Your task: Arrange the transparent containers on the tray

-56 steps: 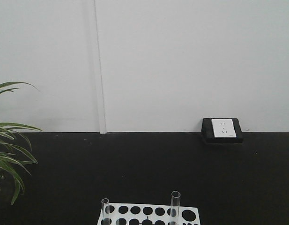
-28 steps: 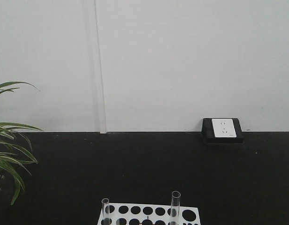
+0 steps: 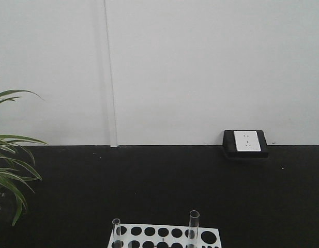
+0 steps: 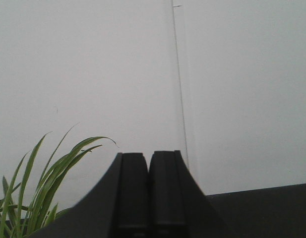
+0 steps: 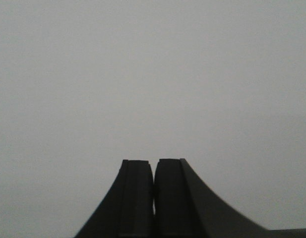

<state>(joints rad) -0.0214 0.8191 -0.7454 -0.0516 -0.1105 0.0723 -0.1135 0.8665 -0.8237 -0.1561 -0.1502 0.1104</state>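
Two clear glass test tubes stand upright in a white rack with holes (image 3: pixel 164 235) at the bottom edge of the front view: a thin one (image 3: pixel 116 230) at the left, a thicker one (image 3: pixel 193 227) at the right. The yellow tray is out of view. My left gripper (image 4: pixel 148 154) is shut with nothing between its black fingers and points at the white wall. My right gripper (image 5: pixel 154 161) is also shut and empty, facing bare wall. Neither gripper appears in the front view.
A black tabletop (image 3: pixel 164 181) runs back to a white wall. A black-framed power socket (image 3: pixel 245 142) sits at the wall's foot on the right. Green plant leaves (image 3: pixel 9 170) hang at the left, with leaves (image 4: pixel 38 193) also showing in the left wrist view.
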